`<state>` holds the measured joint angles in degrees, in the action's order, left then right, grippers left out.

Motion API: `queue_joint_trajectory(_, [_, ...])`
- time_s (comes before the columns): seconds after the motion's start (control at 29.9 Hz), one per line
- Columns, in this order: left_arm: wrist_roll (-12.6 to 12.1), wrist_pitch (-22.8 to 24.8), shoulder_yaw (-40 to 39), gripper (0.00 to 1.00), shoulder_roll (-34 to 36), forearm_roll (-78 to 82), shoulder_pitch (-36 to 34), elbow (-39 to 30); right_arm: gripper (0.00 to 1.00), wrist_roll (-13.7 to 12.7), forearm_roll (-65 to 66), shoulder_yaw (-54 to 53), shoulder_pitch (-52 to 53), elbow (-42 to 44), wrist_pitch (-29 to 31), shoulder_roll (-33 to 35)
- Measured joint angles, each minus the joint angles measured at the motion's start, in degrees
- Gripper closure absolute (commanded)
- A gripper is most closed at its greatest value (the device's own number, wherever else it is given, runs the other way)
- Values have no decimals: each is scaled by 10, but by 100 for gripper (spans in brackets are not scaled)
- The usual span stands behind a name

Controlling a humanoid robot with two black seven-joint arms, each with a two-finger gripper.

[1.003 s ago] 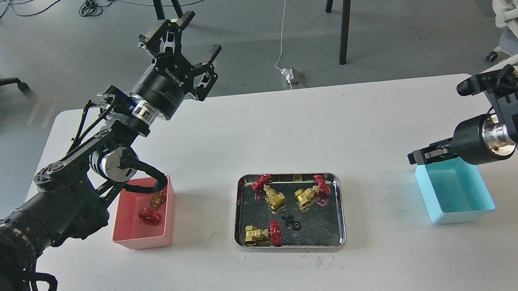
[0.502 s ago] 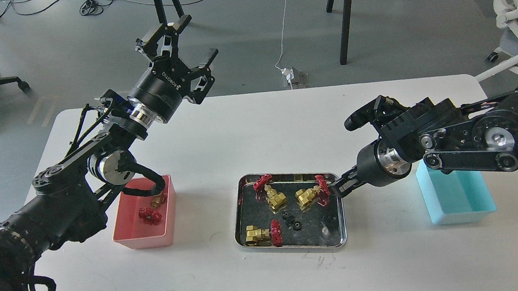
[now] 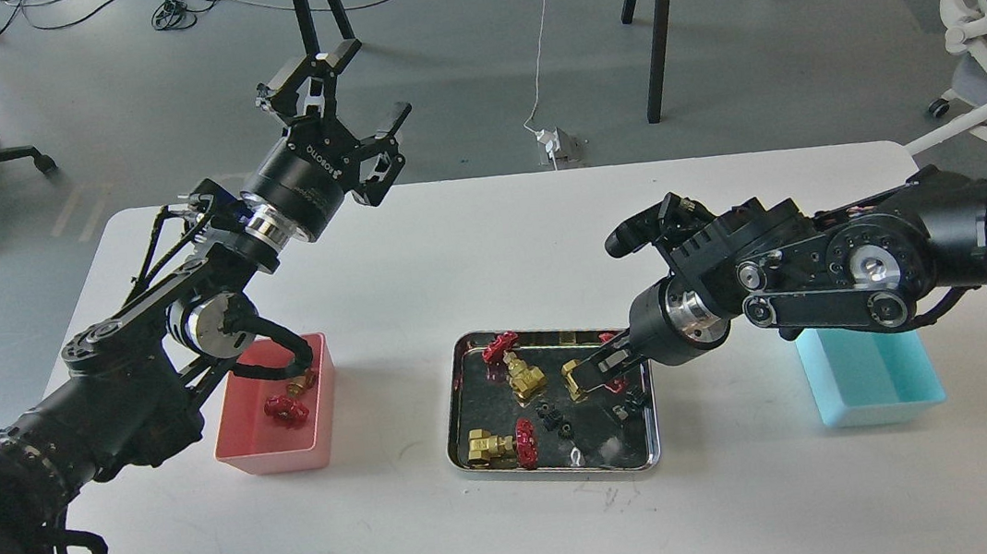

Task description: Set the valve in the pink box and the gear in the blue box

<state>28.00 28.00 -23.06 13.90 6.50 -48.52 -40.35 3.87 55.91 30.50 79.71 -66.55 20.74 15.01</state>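
On the white worktop (image 3: pixel 454 254) the pink box (image 3: pixel 237 432), near the left edge, holds one brass valve (image 3: pixel 285 407) with a red handwheel; the blue box (image 3: pixel 871 369) sits near the right edge. The steel tray (image 3: pixel 456 411) between them holds three valves and a few tiny black gears (image 3: pixel 554 419). My left end effector (image 3: pixel 339 99) gapes wide, holding nothing; my right end effector (image 3: pixel 601 367) is over the tray, grip unclear.

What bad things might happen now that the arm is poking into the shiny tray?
The right gripper sits right by a valve, not the tiny gears beside it, so it might bump or grab the wrong part. The blue box is for gears. Reaching among the crowded parts might also nudge the steel tray.
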Motion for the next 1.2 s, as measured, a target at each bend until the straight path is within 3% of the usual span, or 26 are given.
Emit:
queue_joint_trajectory(0.47, [0, 0, -1, 18, -1, 0, 0, 1, 46, 1, 7, 9, -6, -1, 1, -5])
queue_joint_trajectory(0.74, [0, 0, -1, 18, 2, 0, 2, 1, 52, 1, 14, 47, -7, 24, 1, -38])
queue_joint_trajectory(1.2, [0, 0, -1, 17, 1, 0, 3, 1, 54, 2, 27, 50, -13, 49, 0, -102])
